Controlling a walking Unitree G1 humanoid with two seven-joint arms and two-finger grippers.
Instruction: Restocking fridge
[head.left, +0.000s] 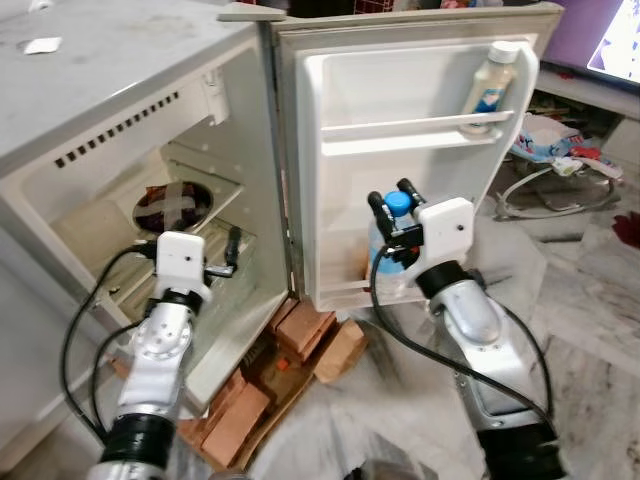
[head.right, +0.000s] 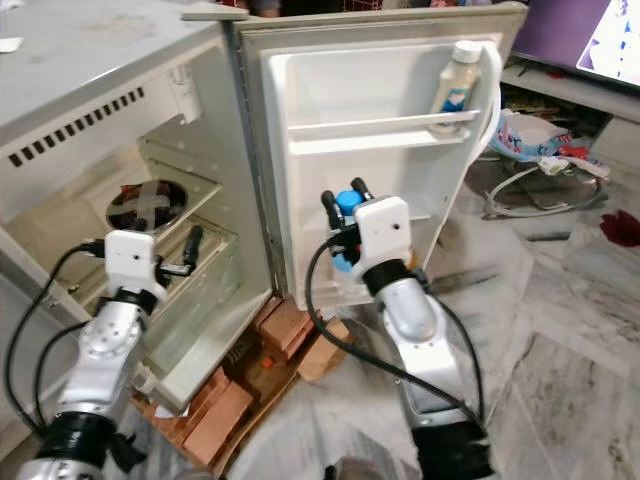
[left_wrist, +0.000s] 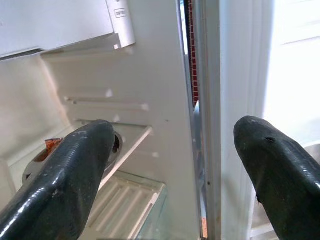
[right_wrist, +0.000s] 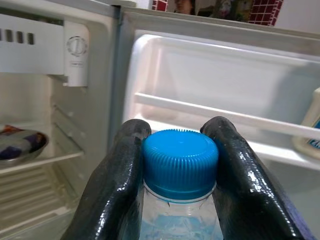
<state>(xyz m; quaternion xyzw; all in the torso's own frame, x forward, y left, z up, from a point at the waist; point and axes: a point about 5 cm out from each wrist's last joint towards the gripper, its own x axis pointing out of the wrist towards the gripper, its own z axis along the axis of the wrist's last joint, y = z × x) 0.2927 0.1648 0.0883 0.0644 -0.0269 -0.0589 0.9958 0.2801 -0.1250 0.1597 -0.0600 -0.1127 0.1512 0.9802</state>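
Working left to right: my left gripper (head.left: 232, 250) sits with fingers spread wide, holding nothing, at the mouth of the open fridge (head.left: 120, 150), near a bowl (head.left: 172, 205) on the inner shelf. Bricks (head.left: 300, 325) lie on the floor under the door hinge. My right gripper (right_wrist: 175, 165) is clamped on the neck of a water bottle (head.left: 392, 245) with blue cap (right_wrist: 180, 162), held upright at the door's (head.left: 400, 110) lower rack. White bottle (head.left: 494, 85) stands on the upper door shelf.

Blue-capped clear bottle (right_wrist: 180, 172), white fridge door (head.left: 400, 110)
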